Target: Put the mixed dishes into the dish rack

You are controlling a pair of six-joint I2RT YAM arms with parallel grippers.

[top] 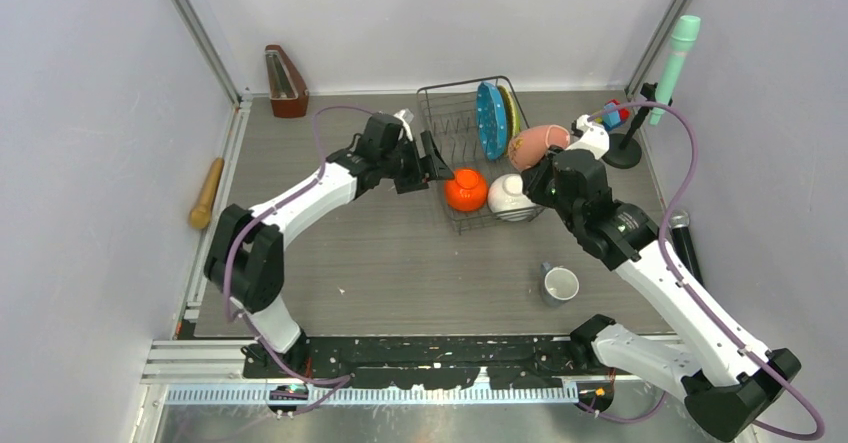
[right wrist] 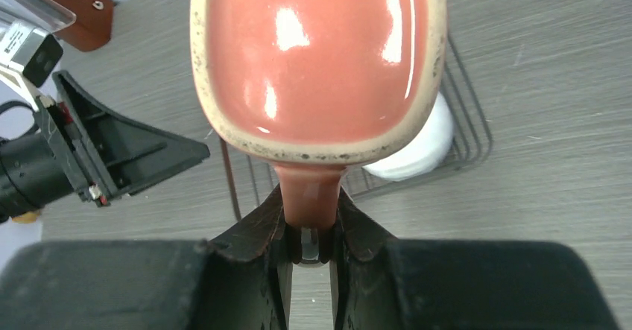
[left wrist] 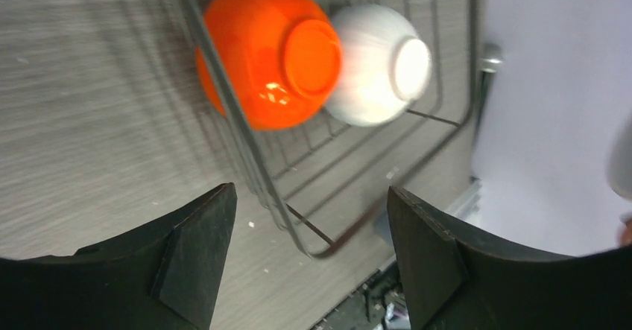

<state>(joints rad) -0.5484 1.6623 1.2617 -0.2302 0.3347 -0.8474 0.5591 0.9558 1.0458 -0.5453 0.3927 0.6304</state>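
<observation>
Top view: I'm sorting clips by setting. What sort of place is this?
Probably a robotics lab cell, not a kitchen: plain walls on metal rails, two robot arms bolted at the table edge, a dish rack on it.

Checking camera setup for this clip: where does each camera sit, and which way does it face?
Top: high behind the robot, looking down on the table; left arm and right arm show.
Left wrist: looks down past the open left gripper at the orange bowl and white bowl in the rack.
Right wrist: looks past the right gripper, shut on the pink mug, toward the rack.
Shared: all three show the white bowl.
</observation>
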